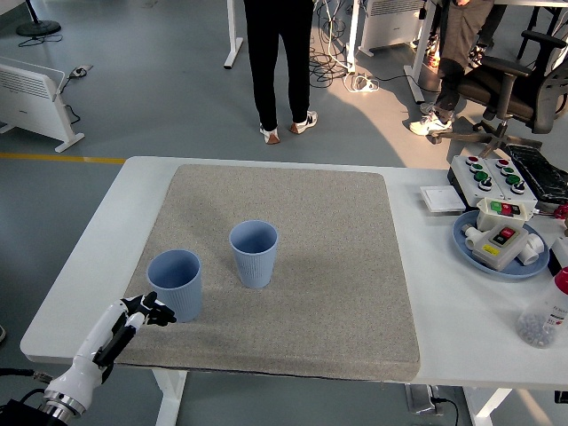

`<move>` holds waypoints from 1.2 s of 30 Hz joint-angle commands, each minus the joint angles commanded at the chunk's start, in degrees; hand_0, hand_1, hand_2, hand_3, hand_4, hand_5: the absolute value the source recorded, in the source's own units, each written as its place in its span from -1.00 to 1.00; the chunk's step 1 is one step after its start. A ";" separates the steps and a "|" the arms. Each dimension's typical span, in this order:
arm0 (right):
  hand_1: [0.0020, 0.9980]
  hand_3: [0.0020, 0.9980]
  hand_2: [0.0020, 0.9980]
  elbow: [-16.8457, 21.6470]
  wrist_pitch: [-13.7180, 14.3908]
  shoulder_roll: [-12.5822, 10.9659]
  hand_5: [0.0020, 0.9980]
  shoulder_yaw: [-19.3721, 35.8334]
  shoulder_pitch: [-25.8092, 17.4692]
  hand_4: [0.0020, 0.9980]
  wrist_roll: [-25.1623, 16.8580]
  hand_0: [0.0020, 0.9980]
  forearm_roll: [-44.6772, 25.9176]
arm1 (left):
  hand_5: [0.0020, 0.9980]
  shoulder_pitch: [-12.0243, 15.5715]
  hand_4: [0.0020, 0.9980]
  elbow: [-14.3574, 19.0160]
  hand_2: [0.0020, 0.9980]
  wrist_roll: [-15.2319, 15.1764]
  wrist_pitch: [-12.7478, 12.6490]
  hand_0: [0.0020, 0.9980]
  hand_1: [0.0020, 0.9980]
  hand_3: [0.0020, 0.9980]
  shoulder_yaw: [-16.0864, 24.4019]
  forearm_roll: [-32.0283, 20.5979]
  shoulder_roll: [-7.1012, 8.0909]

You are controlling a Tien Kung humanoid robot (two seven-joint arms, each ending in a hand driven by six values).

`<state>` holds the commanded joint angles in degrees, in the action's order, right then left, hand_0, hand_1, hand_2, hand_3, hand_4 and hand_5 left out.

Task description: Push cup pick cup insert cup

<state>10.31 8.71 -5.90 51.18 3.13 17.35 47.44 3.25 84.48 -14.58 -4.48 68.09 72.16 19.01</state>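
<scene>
Left hand [146, 311] reaches in with fingers loosely spread, holding nothing, just beside the nearer blue cup [175, 284].

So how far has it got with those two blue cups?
Nothing looks finished: both cups stand upright and apart on the grey mat. In hand: the left hand reaches in low beside the left cup, holding nothing. Left to do: push that cup, pick it up, and slip it into the right cup.

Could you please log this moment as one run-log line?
left hand: open, beside near cup | far cup: upright on mat | right hand: unseen
</scene>
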 joint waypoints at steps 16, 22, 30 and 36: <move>0.10 0.47 0.45 0.00 0.20 0.13 0.50 -0.75 -0.20 -0.41 0.19 0.06 -0.62 | 1.00 -6.32 0.22 -6.53 0.05 -0.04 0.36 0.38 0.22 -0.07 -4.93 -1.01 -0.08; 0.10 0.46 0.45 0.00 0.17 0.23 0.50 -0.89 -0.10 -0.41 0.23 0.06 -0.71 | 1.00 -8.88 0.23 -9.17 0.05 -0.08 0.45 0.42 0.22 -0.07 -5.96 -0.87 0.12; 0.10 0.45 0.45 0.00 0.11 0.30 0.50 -0.94 -0.02 -0.42 0.32 0.06 -0.57 | 1.00 -12.07 0.24 -12.17 0.05 -0.61 0.36 0.44 0.22 -0.07 -8.59 -2.29 -0.06; 0.10 0.45 0.44 0.00 0.30 0.35 0.50 -1.79 -0.04 -0.42 0.27 0.06 -1.34 | 1.00 -14.59 0.24 -14.36 0.05 -1.69 -1.09 0.45 0.22 -0.07 -10.66 -4.34 -0.31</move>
<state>10.31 9.01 -5.55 49.39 3.09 17.62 46.11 -11.34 70.12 -16.27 -5.57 57.43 67.83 18.69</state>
